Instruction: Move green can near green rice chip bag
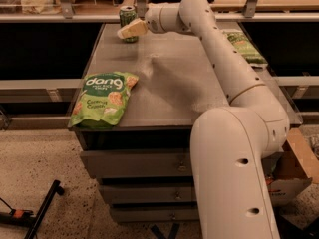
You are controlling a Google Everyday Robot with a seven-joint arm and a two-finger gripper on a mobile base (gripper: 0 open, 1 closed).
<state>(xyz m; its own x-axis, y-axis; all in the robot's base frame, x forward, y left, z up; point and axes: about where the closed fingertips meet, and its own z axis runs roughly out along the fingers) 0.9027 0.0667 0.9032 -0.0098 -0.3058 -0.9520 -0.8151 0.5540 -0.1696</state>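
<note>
The green can [127, 17] stands upright at the far left corner of the grey table top [169, 83]. My gripper [128, 30] reaches across the table and sits just in front of the can's lower part, overlapping it in view. The green rice chip bag [103, 98] with white "dang" lettering lies flat at the front left corner of the table, well away from the can.
A darker green bag [244, 46] lies at the far right of the table, beyond my arm. Drawers [134, 163] sit below the table top. A shelf rail [60, 18] runs behind the table. A cardboard box [299, 168] is on the floor at right.
</note>
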